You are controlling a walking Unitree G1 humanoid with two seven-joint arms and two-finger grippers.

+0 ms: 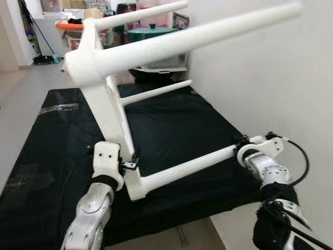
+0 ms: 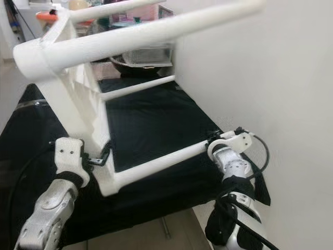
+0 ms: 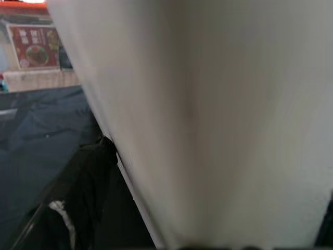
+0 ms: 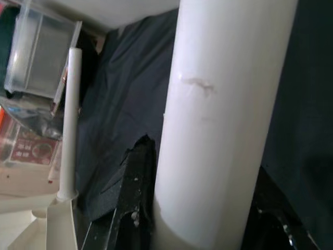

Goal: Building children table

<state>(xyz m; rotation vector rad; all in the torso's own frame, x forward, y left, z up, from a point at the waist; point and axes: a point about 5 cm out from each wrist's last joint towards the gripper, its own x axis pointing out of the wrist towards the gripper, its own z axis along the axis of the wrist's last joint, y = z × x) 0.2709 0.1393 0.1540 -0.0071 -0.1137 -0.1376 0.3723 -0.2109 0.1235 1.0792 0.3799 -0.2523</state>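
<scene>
The white children's table [image 1: 109, 114] stands on its edge on a black mat [image 1: 171, 125], its four round legs pointing toward the wall. My left gripper [image 1: 130, 165] is shut on the tabletop's lower edge; in the left wrist view the white tabletop [image 3: 208, 120] sits close against a black finger [image 3: 88, 177]. My right gripper [image 1: 242, 141] is shut on the far end of the lowest leg [image 1: 187, 166], just above the mat. In the right wrist view this leg [image 4: 223, 120] runs between the black fingers [image 4: 138, 192].
A white wall [image 1: 260, 78] rises close along the right side of the mat. At the back stand a clear plastic bin [image 1: 164, 63], a green-lidded round pot [image 1: 151, 32] and an orange object [image 1: 70, 25]. Bare floor [image 1: 21, 104] lies to the left.
</scene>
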